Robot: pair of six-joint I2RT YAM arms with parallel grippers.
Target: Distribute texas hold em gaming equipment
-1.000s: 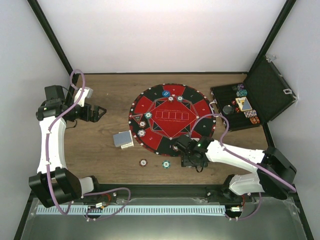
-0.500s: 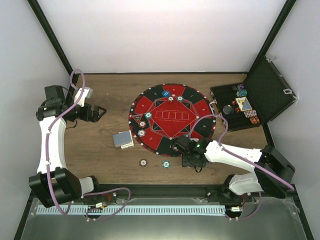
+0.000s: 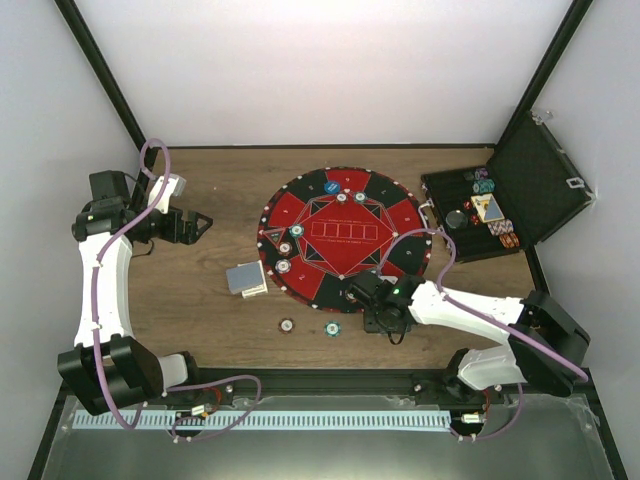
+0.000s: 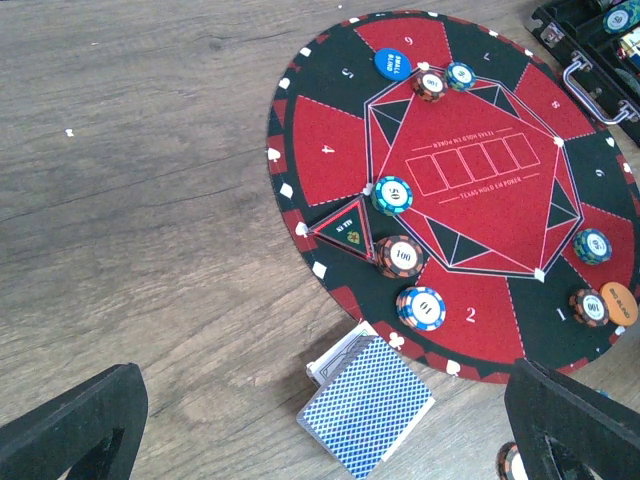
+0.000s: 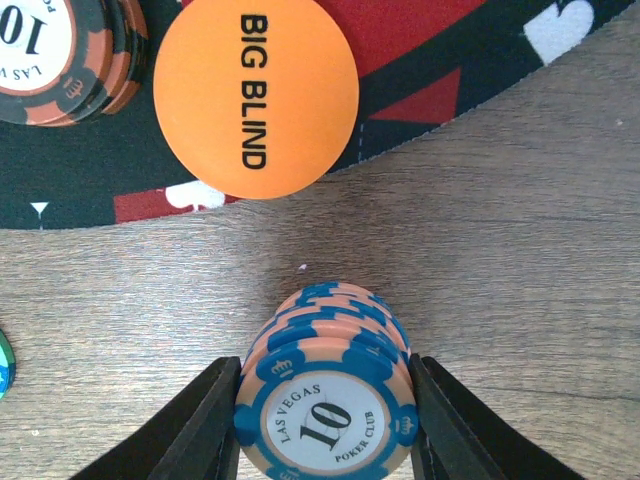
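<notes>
My right gripper [image 5: 325, 415] is shut on a stack of blue-and-orange "10" chips [image 5: 325, 395], over bare wood just off the near edge of the round red-and-black mat [image 5: 90, 190]. An orange "BIG BLIND" disc [image 5: 256, 95] and a "100" stack [image 5: 60, 50] lie on the mat just beyond. In the top view the right gripper [image 3: 378, 305] is at the mat's [image 3: 345, 235] near rim. My left gripper [image 3: 200, 222] is open and empty, far left of the mat. A blue-backed card deck [image 4: 365, 400] lies beside the mat. Several chip stacks [image 4: 402, 258] sit on the mat.
Two loose chips [image 3: 287, 325] [image 3: 332, 328] lie on the wood near the mat's front edge. The open black case [image 3: 500, 210] with more chips stands at the far right. A blue "SMALL BLIND" disc [image 4: 393, 63] lies on the mat's far side.
My right gripper has closed on the chip stack. The left arm has not moved.
</notes>
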